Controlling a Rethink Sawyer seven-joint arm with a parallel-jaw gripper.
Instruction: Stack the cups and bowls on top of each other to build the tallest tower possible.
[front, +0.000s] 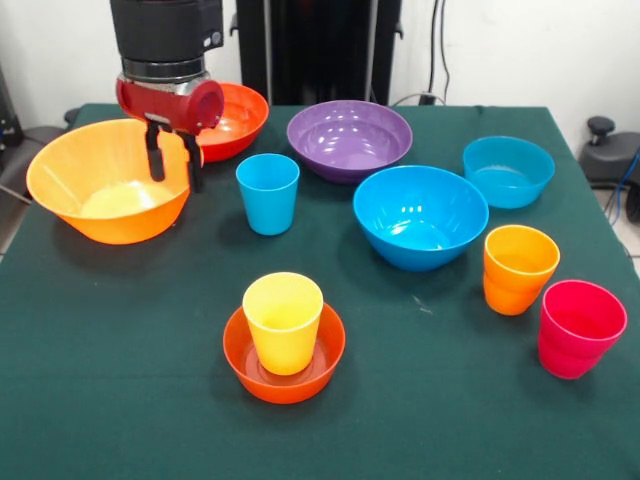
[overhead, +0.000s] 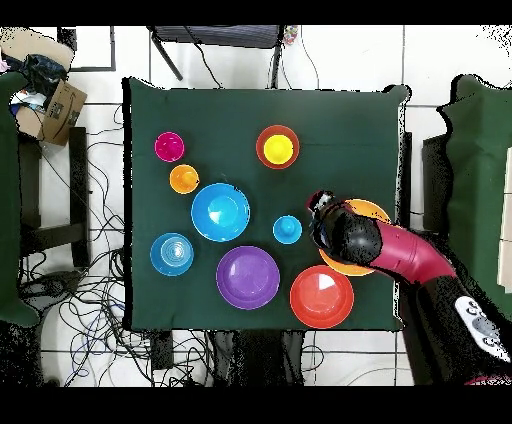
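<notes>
My gripper (front: 173, 165) is open and hangs at the right rim of the large light orange bowl (front: 110, 228), one finger inside the rim and one outside. In the overhead view the arm (overhead: 390, 250) covers most of this bowl (overhead: 372, 208). The yellow cup (front: 283, 318) stands upright in the small red-orange bowl (front: 285, 390) at the front. The blue cup (front: 268, 192) stands just right of the gripper. The orange cup (front: 518, 268) and pinkish red cup (front: 580, 327) stand at the right. The medium red-orange bowl (front: 240, 125), purple bowl (front: 350, 138), large blue bowl (front: 420, 218) and small teal-blue bowl (front: 508, 172) sit separately.
All pieces rest on a dark green cloth over the table (front: 120, 380). The medium red-orange bowl sits close behind the gripper. Cables and a cardboard box (overhead: 55, 110) lie on the floor beside the table.
</notes>
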